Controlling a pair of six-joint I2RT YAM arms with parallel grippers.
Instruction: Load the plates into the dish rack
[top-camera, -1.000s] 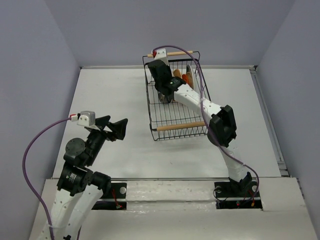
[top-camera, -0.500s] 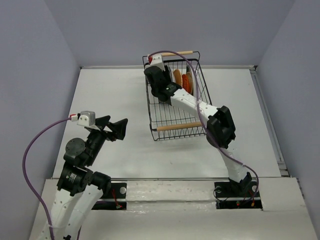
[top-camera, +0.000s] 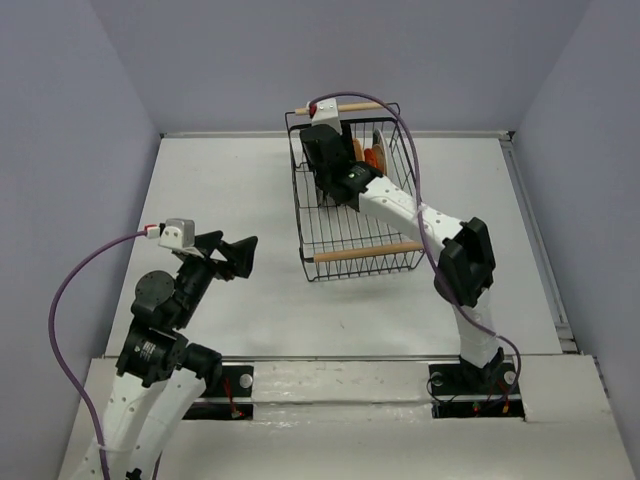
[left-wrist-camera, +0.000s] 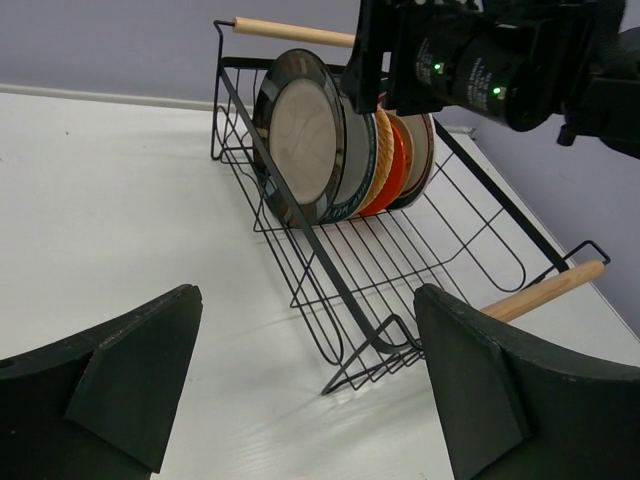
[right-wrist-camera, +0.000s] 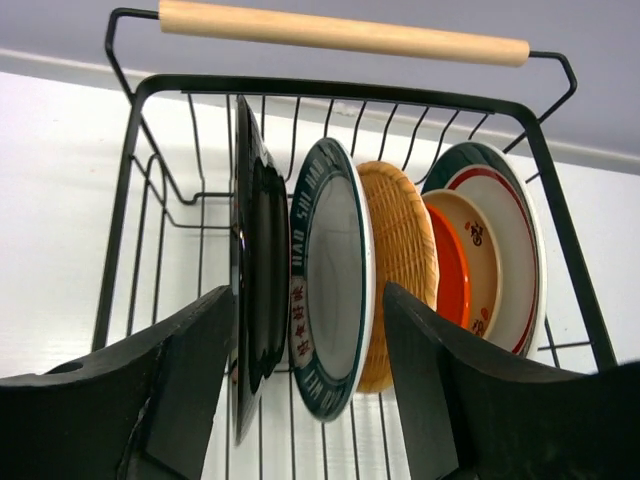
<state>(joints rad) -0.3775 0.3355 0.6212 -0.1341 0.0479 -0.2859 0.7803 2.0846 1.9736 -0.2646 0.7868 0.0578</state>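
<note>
White table (top-camera: 220, 180); plates (right-wrist-camera: 330, 270) upright inside dish rack (top-camera: 362, 253)

Bright, even, diffuse light, faint soft shadows, mostly sharp focus.

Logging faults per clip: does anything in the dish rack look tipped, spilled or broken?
Nothing stands out. The plates stand on edge in a row at the far end of the dish rack, none fallen.

Lab test cell: bare lavender walls (top-camera: 350, 60) enclose a white table (top-camera: 220, 180).
</note>
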